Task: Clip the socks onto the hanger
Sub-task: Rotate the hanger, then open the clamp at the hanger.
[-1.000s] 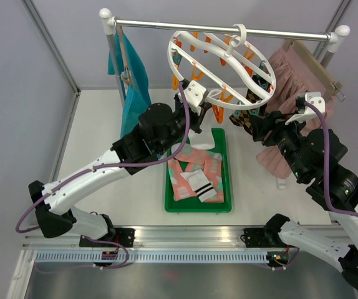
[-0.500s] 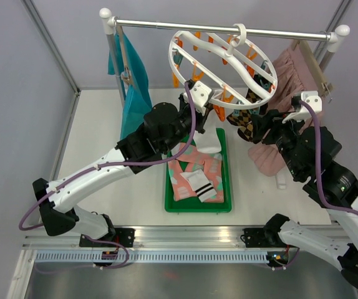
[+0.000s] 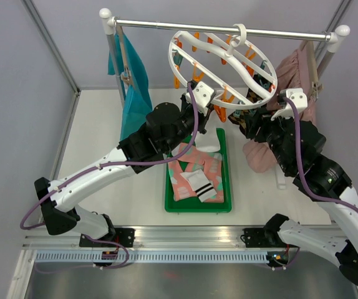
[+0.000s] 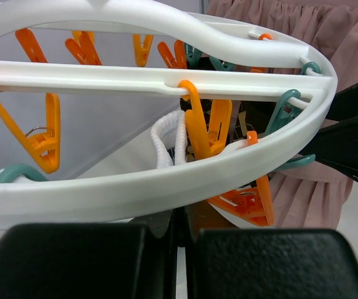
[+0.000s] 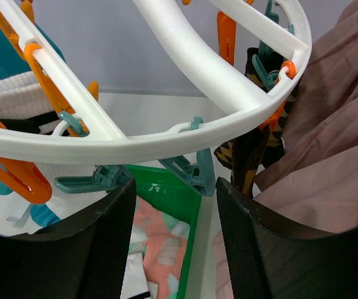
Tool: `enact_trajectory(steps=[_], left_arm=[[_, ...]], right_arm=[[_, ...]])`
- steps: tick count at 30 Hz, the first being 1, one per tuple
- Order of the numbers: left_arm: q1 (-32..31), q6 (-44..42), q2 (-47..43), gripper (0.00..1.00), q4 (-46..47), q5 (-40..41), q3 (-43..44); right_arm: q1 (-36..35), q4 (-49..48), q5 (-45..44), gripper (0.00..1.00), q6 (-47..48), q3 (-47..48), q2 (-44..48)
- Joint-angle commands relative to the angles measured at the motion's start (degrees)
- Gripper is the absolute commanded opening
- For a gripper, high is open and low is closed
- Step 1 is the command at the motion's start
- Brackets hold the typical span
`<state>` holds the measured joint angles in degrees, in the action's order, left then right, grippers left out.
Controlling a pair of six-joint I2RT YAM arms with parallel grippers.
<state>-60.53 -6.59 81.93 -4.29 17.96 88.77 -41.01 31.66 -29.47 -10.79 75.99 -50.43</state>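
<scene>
The white round hanger (image 3: 222, 59) hangs by its hook from the rail, with orange and teal clips under it. My left gripper (image 3: 214, 115) is just below its near rim, shut on a white sock (image 4: 166, 140) whose ribbed cuff stands beside an orange clip (image 4: 204, 124). In the left wrist view the gripper (image 4: 182, 218) sits under the rim. My right gripper (image 5: 176, 187) is partly open, with a teal clip (image 5: 194, 171) between its fingers. An argyle sock (image 5: 254, 146) hangs clipped at the ring's right. Pink socks (image 3: 194, 165) and a white striped sock (image 3: 203, 184) lie in the tray.
The green tray (image 3: 198, 209) sits on the table below the ring. A teal garment (image 3: 132, 81) hangs at the rail's left and a dusty-pink skirt (image 3: 291, 75) at its right, against my right arm. Rail posts stand at both ends.
My right arm has moved left at the ring's right rim, and the skirt has bunched beside it. My left gripper has stayed by the ring with the white sock.
</scene>
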Motion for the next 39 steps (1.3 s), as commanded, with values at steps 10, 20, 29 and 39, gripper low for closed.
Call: enact_trajectory(steps=[10,20,29,39], left_arm=[[-0.6,-2.1,0.5,0.02,0.3,0.9,2.8],[-0.6,-2.2,0.5,0.02,0.2,0.9,2.7],[-0.6,-2.4,0.6,0.02,0.1,0.9,2.5],[-0.6,-2.5,0.6,0.02,-0.1,0.9,2.2]], right_arm=[[0.1,-3.6,-4.1,0.61,1.4,0.5,-1.9],[0.1,-4.4,-7.1,0.59,1.6,0.9,-2.9],[0.1,-4.4,-7.8,0.46,1.5,1.1,-3.7],[0.1,-4.2,-7.5,0.49,1.1,1.4,-3.8]])
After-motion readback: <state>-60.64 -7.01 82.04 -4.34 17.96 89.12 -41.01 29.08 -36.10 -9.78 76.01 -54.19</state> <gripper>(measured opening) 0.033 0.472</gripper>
